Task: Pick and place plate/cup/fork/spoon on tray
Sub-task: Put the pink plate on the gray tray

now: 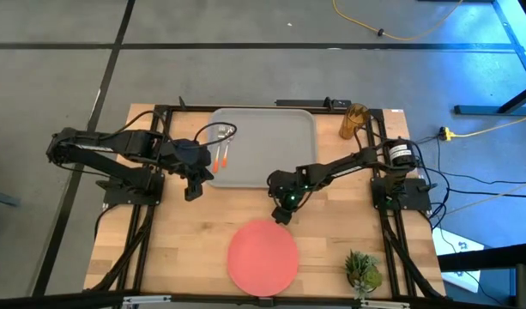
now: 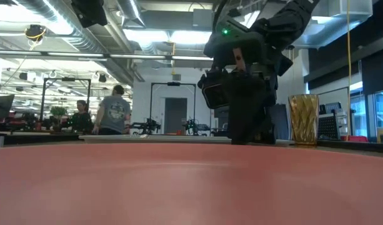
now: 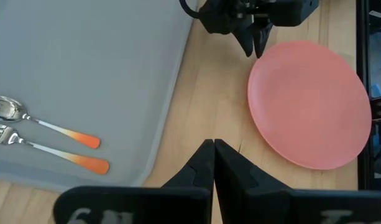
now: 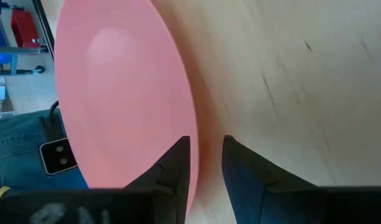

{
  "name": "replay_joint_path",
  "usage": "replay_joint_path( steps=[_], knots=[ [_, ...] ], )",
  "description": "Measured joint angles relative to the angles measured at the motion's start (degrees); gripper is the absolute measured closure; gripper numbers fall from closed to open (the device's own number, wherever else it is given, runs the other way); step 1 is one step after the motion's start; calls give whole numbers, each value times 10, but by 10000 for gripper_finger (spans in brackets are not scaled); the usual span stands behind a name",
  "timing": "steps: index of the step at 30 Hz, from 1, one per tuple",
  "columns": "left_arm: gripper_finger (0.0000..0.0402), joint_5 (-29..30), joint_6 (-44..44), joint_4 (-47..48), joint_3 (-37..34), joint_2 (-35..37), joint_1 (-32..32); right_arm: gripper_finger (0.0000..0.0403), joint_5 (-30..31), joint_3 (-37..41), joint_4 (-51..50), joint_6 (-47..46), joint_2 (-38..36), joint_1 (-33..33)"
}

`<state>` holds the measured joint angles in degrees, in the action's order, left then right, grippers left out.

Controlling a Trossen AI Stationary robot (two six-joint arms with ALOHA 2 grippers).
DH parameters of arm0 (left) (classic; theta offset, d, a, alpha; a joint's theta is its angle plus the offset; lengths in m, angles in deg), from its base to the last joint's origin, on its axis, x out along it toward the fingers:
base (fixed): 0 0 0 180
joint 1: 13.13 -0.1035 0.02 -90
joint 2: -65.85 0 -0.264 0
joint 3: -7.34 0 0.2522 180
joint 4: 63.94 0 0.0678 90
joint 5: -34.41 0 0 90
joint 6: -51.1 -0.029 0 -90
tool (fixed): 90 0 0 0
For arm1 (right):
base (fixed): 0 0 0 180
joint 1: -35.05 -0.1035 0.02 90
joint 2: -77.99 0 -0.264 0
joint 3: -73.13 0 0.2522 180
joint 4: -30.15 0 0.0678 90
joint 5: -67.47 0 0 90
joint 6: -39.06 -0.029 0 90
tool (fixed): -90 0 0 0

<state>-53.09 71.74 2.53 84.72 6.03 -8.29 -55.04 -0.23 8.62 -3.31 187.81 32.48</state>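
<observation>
Right claw (image 4: 206, 163), fingers slightly parted, straddles plate (image 4: 125, 99) rim.

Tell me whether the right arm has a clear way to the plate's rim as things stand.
Probably yes. The right gripper hangs just off the near rim of the plate, its fingers slightly apart and astride that edge in the right wrist view. Only bare table lies around it; the left gripper waits by the tray.

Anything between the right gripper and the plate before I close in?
Nothing. In the high view only bare wood separates the right gripper from the plate; the right wrist view shows its fingertips at the plate's rim.
</observation>
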Motion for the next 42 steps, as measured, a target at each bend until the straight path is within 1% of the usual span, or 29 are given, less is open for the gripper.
replay_joint_path(
  steps=[13, 23, 30, 42],
  knots=[
    [401, 0, 3, 0, 0, 0, -1, 310, 10, 0, 4, 8, 0, -6],
    [401, 0, 3, 0, 0, 0, -1, 310, 20, 0, 28, 8, 15, -18],
    [401, 0, 3, 0, 0, 0, -1, 310, 37, 0, 37, 37, 15, -18],
    [401, 0, 3, 0, 0, 0, -1, 310, 44, 0, 37, 39, 15, -18]
  ],
)
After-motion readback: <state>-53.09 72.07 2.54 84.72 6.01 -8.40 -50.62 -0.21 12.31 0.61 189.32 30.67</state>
